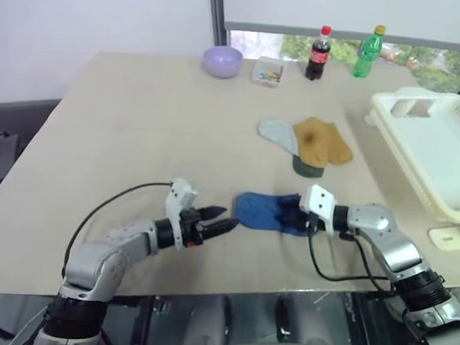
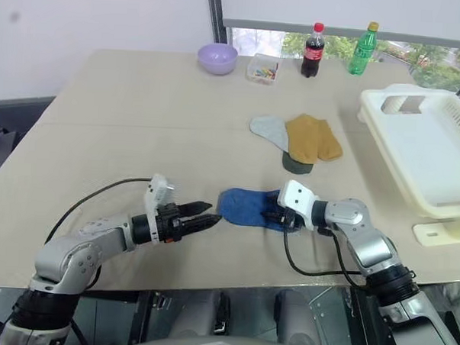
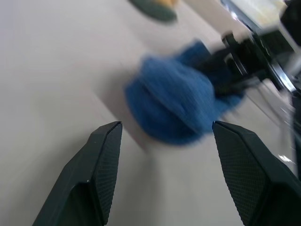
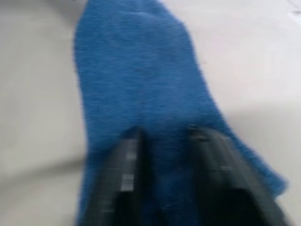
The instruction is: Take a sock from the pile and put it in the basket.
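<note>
Near the front edge of the beige table (image 1: pixel 125 130), left gripper (image 1: pixel 226 220) hovering low with fingers spread, tips aimed at the toe end of the royal-blue sock (image 1: pixel 263 210) and just short of it. From the opposite side, right gripper (image 1: pixel 293 217) laid over the sock's other end, its two black fingers (image 4: pixel 124 183) parted a little and resting on the blue knit; whether any fabric is actually pinched cannot be told. Sock lying flat on the tabletop between the two grippers, well apart from the rest of the pile (image 1: pixel 307 145). Farther back toward the table's middle, that pile: a mustard-yellow sock (image 1: pixel 321 140) overlapping a pale grey sock (image 1: pixel 277 132), with a dark green sock (image 1: pixel 306 168) peeking out beneath the yellow one. At the table's right side, the cream-white slotted basket (image 1: pixel 446 128), overhanging the right edge, well clear of the blue sock. Along the far edge, a lilac bowl (image 1: pixel 222 61), a small clear container of coloured bits (image 1: pixel 268 70), a cola bottle with a red cap (image 1: pixel 318 54) and a green bottle with a yellow cap (image 1: pixel 368 52), lined up before the window.
</note>
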Action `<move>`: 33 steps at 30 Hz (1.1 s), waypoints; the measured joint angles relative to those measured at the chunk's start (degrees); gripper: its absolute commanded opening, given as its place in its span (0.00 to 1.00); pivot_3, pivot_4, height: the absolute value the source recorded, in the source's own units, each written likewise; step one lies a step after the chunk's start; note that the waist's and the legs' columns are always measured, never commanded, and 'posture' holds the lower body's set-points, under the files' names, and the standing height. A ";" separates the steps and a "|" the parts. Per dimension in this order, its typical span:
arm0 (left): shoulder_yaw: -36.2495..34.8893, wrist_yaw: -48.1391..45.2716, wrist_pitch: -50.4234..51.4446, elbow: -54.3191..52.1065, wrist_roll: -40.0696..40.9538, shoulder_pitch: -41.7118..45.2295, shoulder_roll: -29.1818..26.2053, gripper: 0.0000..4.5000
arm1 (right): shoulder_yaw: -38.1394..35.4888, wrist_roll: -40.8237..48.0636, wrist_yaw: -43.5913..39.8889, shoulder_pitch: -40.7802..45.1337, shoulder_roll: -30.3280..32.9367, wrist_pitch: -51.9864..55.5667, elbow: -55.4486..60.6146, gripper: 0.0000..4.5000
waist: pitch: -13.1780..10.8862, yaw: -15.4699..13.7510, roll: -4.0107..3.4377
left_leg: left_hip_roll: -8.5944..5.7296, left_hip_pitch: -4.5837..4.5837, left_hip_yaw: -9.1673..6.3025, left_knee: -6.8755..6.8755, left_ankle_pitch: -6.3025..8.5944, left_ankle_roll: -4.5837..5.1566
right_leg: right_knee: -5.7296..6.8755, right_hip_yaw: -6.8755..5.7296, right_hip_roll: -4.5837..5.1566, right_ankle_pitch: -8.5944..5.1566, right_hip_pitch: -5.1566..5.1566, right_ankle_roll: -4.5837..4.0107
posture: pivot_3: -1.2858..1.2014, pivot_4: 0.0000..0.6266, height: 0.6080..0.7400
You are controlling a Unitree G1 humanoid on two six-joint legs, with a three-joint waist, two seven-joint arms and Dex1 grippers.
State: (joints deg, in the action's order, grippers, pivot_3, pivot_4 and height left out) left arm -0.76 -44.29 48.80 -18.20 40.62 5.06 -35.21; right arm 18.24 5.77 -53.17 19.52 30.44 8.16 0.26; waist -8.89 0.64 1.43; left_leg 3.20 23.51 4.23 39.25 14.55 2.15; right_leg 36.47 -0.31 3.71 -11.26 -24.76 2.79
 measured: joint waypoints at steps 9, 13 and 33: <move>0.97 -2.55 2.43 5.61 1.04 5.10 1.65 0.73 | -1.36 0.15 -0.31 -0.63 0.90 3.23 3.82 0.99 | -0.01 -0.27 -0.04 | -0.02 0.16 -0.03 -0.05 0.00 0.00 | -0.19 -0.05 0.02 0.03 -0.02 -0.03 | 0.52 0.24 0.92; -0.65 -0.31 8.32 8.84 4.34 8.67 4.60 0.73 | -1.37 0.82 -0.40 -0.49 1.12 5.59 5.82 0.99 | -0.03 -0.19 -0.03 | -0.02 0.17 -0.05 -0.04 0.00 0.00 | -0.17 -0.06 0.00 0.03 -0.03 -0.02 | 0.52 0.24 0.92; 5.30 -2.18 8.37 8.77 0.07 12.38 4.47 0.73 | 0.96 -1.56 0.60 0.21 1.16 3.89 4.95 0.99 | 0.00 -0.31 -0.04 | -0.10 0.19 -0.04 -0.06 0.00 0.00 | -0.29 -0.06 0.06 0.03 0.03 -0.04 | 0.52 0.24 0.92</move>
State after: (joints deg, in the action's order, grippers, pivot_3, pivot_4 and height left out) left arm 4.54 -46.47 57.18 -9.43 40.69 17.44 -30.74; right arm 19.20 4.20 -52.57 19.73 31.60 12.06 5.21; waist -8.89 0.33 1.39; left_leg 3.11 23.71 4.19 39.18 14.55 2.15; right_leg 36.18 -0.38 3.77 -11.23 -24.74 2.75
